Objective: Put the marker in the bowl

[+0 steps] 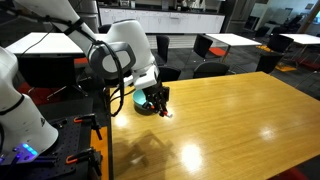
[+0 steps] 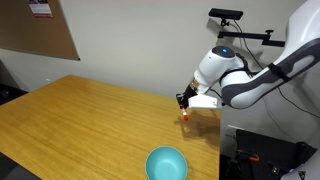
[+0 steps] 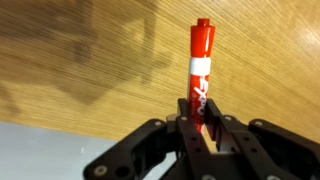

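Marker (image 3: 201, 55) stands clamped between the two dark fingers (image 3: 183, 122) of the gripper (image 3: 200, 120), which press in on its lower red barrel from either side; the wrist view shows the barrel, a white band around its middle and a narrower red end pointing away from the camera toward the wooden table (image 3: 80, 70). In both exterior views the marker (image 1: 166, 112) (image 2: 186, 114) hangs below the gripper (image 1: 158, 101) (image 2: 186, 104) clear of the tabletop. The bowl (image 2: 167, 164), teal and round, sits on the table (image 2: 80, 110) near the edge closest to the camera in an exterior view, well apart from the marker, and nothing can be seen lying in it. In an exterior view the bowl (image 1: 139, 102) shows only as a teal sliver just beside the gripper, mostly hidden by the wrist of the white arm (image 1: 125, 50). The arm (image 2: 240, 80) reaches in over the table's edge from the robot's base, and the gripper points down at the table (image 1: 230, 120).
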You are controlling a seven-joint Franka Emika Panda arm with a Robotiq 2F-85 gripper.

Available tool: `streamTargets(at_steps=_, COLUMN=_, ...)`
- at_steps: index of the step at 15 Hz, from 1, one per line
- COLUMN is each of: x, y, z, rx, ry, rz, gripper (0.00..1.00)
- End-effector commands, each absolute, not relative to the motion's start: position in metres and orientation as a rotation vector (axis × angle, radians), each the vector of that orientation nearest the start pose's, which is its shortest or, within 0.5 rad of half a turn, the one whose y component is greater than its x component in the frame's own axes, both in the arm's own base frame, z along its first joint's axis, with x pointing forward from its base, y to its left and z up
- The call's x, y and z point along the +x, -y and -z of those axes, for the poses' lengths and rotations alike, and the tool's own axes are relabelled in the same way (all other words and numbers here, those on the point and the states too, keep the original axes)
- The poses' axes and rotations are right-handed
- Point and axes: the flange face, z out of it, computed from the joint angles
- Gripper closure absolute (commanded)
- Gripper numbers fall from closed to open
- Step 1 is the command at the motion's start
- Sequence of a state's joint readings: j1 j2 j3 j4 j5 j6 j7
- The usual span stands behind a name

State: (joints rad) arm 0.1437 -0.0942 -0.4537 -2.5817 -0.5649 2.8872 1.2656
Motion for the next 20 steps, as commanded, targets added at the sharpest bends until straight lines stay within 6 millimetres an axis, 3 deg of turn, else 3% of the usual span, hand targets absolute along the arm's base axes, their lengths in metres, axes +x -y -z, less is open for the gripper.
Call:
streamTargets(at_steps=1, x=0.446, y=0.084, z=-0.352, rx=-2.651, ry=-1.515, rz=0.754, gripper=0.95)
streamTargets(at_steps=6, x=0.444, y=0.04, z=-0.368, rx=-2.659, ry=-1.439, rz=0.909, gripper=0.95)
streamTargets(at_steps=12, x=0.431, y=-0.012, z=-0.373, rx=-2.652, ry=-1.417, rz=1.048, gripper=0.95)
streamTargets(at_steps=20, x=0.419, y=-0.07, z=-0.374, rx=-2.582, ry=-1.534, rz=1.143, gripper=0.95)
